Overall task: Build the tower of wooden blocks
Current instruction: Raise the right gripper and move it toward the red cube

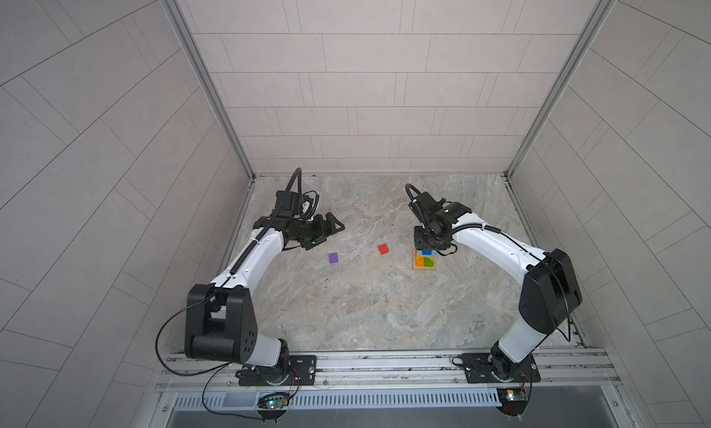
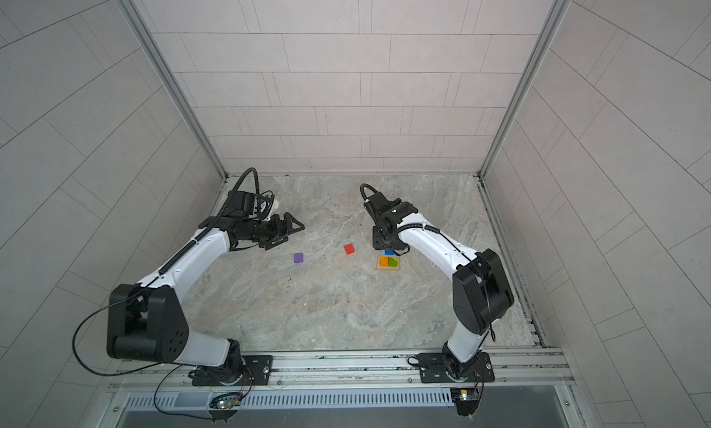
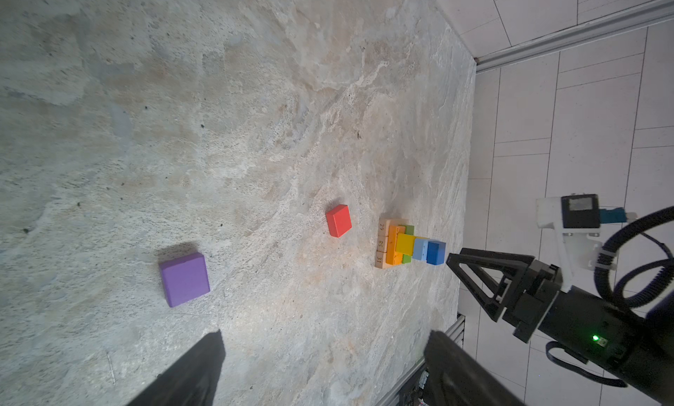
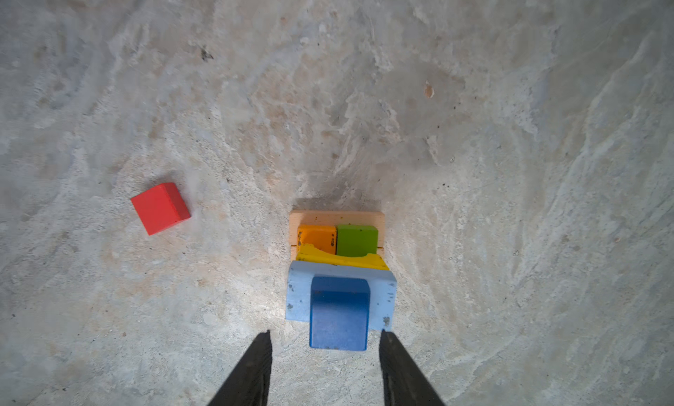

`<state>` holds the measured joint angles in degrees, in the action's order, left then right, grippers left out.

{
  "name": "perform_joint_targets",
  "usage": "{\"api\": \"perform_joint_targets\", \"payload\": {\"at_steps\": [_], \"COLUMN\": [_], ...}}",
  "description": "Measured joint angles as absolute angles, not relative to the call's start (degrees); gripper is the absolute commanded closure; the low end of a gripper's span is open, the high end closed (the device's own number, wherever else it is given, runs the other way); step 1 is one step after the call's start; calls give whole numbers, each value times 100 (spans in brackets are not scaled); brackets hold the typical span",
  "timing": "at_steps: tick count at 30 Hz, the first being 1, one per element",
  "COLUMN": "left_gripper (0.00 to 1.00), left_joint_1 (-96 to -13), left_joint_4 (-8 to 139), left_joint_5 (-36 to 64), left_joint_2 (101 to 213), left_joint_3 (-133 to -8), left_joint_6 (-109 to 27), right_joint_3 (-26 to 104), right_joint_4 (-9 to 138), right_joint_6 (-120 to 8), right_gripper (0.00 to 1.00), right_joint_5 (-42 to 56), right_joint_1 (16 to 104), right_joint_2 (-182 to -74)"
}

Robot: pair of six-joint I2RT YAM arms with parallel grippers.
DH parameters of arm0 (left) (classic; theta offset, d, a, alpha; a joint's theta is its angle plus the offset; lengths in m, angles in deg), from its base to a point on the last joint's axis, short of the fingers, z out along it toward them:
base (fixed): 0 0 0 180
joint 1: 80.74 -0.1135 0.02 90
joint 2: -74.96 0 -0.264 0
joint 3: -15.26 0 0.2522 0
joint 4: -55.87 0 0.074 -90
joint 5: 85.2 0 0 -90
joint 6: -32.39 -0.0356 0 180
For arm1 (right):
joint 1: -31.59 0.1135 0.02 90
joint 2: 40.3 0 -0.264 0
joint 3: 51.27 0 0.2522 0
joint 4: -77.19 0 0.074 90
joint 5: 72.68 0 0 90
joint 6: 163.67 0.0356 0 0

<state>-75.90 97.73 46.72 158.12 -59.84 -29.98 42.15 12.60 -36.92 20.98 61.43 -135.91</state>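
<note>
Right claw, part-open, empty, brackets blue cube atop tower; left claw gapes empty; red cube, purple cube lie between.

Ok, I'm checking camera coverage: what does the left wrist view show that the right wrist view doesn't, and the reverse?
Only left wrist: the small purple wooden cube lying alone, and numbers on the ends of the tan wooden bars. Only right wrist: gaps between the right claw's fingers and the dark-blue wooden cube topping the stepped block tower. Both: the red wooden cube, that tower, the right claw.
</note>
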Motion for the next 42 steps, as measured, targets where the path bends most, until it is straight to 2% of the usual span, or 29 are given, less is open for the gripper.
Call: {"api": "perform_joint_targets", "payload": {"at_steps": [12,19,27,42], "left_gripper": [7,7,7,7], "left_joint_1": [-7590,-7590,-7590,-7590], "left_joint_4": [9773,9773,9775,9777], "left_joint_5": [4669,4654,4650,4628], "left_joint_2": [15812,15812,15812,15812], "left_joint_3": [-5984,-5984,-5984,-5984], "left_joint_6": [-2998,-3000,-3000,-3000], "right_joint_3": [5052,5710,6499,6521], "right_joint_4": [1466,1527,1381,1306], "right_joint_6": [-4398,-4538,-4693,-4818], "right_gripper": [35,41,42,46], "right_joint_5": [1779,1714,1694,1742], "right_joint_1": [6432,6620,6934,7046], "right_joint_2": [-13657,-14391,-15445,-16406]}}
